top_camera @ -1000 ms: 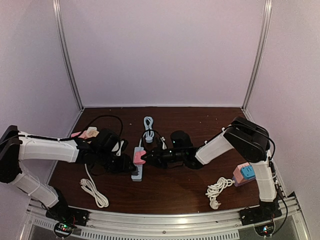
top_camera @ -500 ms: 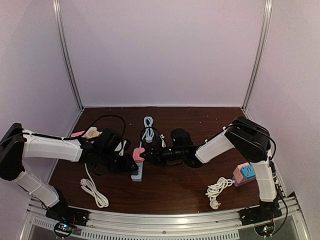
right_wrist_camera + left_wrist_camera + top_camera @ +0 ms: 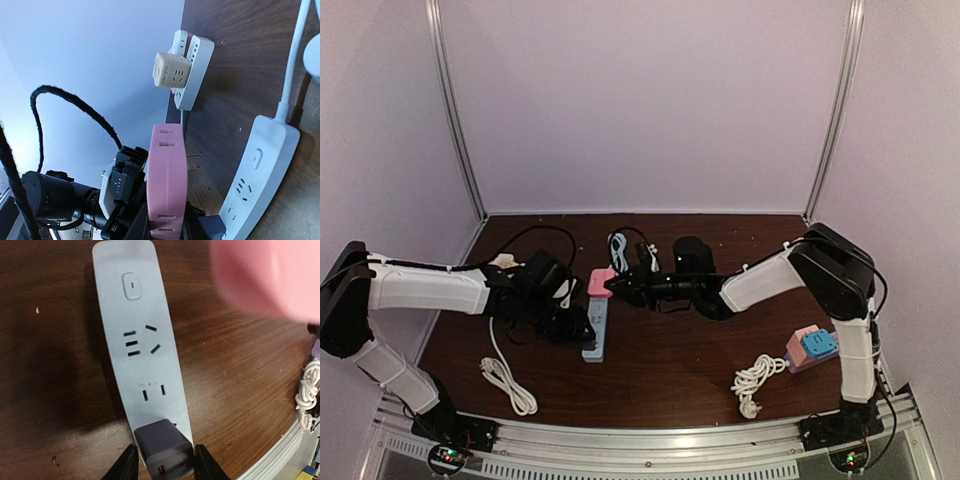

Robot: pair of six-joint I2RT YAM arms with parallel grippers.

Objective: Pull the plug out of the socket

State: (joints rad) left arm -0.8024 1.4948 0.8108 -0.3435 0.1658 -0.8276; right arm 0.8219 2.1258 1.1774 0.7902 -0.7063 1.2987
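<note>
While left claw [image 3: 166, 466] hovers open over the pale strip [image 3: 140, 305], right claw [image 3: 166, 229] grips the pink plug [image 3: 168, 175], prongs [image 3: 193, 160] bare.

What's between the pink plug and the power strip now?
Nothing: in the right wrist view the pink plug, prongs bare, hangs clear of the power strip.

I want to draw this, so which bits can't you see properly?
Left wrist view: the pink plug is a blur, too close, cut by the top edge.
Left wrist view: the power strip end is covered by a dark charger and the bottom edge.
Right wrist view: the right gripper is mostly hidden behind the pink plug.
Top view: the blue-and-pink block is too small to show its holes.
</note>
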